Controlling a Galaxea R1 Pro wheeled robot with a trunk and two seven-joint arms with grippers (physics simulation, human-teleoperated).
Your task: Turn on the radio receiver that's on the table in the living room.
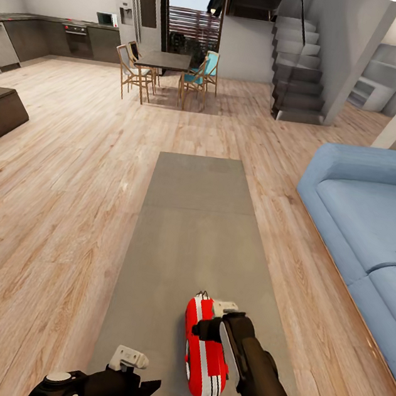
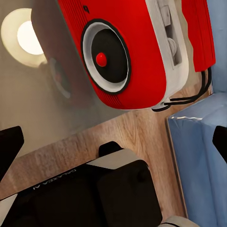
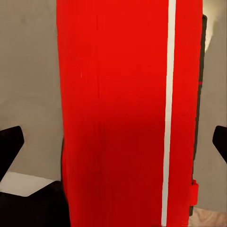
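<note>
My right end effector (image 1: 217,318) hangs directly over the red radio receiver (image 1: 203,346), fingers spread apart with the radio's striped body between the tips in the wrist view. My left end effector (image 1: 143,385) sits open just beside the radio, at the near end of the grey desk (image 1: 188,222). Beyond lie the blue sofa (image 1: 372,218) and the dining chairs (image 1: 134,71).

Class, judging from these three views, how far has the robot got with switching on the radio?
Done: the robot has reached the table, and the radio receiver lies near its close end. In hand: the right pincer sits right above the radio, fingers spread wide. Left: pressing the switch; nothing shows the radio on yet.
</note>
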